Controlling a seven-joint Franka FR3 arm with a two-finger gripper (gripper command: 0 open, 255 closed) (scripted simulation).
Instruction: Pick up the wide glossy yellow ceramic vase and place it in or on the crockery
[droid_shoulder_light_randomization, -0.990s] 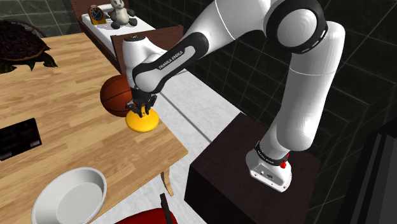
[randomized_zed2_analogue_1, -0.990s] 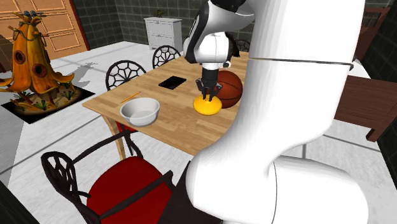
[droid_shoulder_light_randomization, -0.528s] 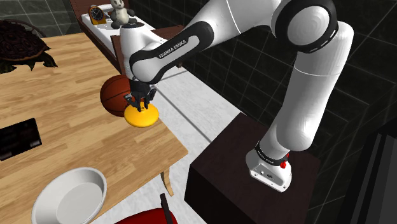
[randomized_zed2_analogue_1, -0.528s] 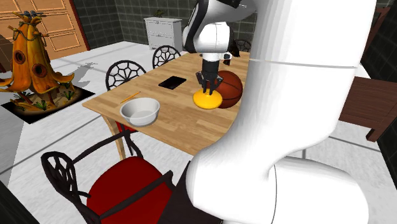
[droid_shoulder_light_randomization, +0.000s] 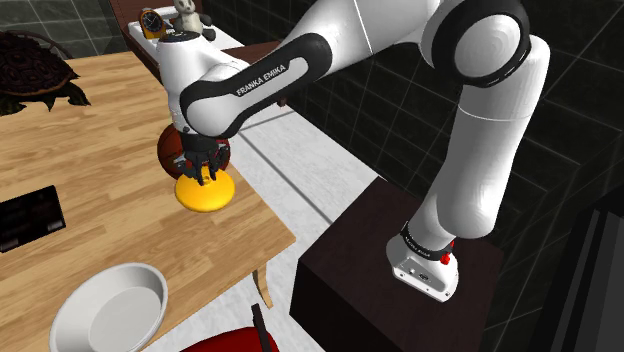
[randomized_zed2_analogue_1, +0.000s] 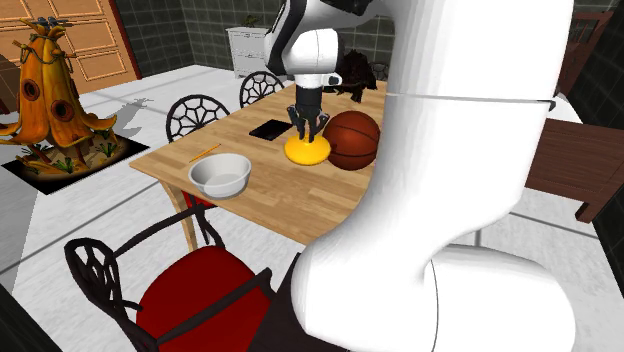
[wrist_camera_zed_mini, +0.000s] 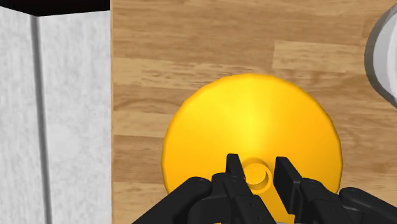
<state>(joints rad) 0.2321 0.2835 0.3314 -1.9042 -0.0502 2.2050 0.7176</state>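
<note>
The wide yellow vase (droid_shoulder_light_randomization: 205, 194) (randomized_zed2_analogue_1: 307, 152) hangs just above the wooden table (droid_shoulder_light_randomization: 100, 150), beside the basketball (randomized_zed2_analogue_1: 352, 141). My gripper (droid_shoulder_light_randomization: 203, 172) (randomized_zed2_analogue_1: 307, 129) comes down from above and is shut on the vase's small neck. In the wrist view the two fingers of the gripper (wrist_camera_zed_mini: 256, 175) clasp the neck, with the vase's broad body (wrist_camera_zed_mini: 251, 130) spreading beyond them over the wood. The white bowl (droid_shoulder_light_randomization: 150, 273) (randomized_zed2_analogue_1: 206, 171) sits near the table's front corner, apart from the vase; its rim (wrist_camera_zed_mini: 382, 57) shows at the wrist view's edge.
A basketball (droid_shoulder_light_randomization: 168, 148) lies half hidden behind the hand. A black flat device (droid_shoulder_light_randomization: 28, 221) (randomized_zed2_analogue_1: 271, 129) and a pencil (randomized_zed2_analogue_1: 205, 152) lie on the table. A dark turtle-like object (droid_shoulder_light_randomization: 30, 65) sits at the far end. A red chair (randomized_zed2_analogue_1: 190, 290) stands at the table's near edge.
My gripper has lifted the vase and carried it toward the shoulder view's left, away from the basketball and nearer the bowl. The grip has stayed shut.
</note>
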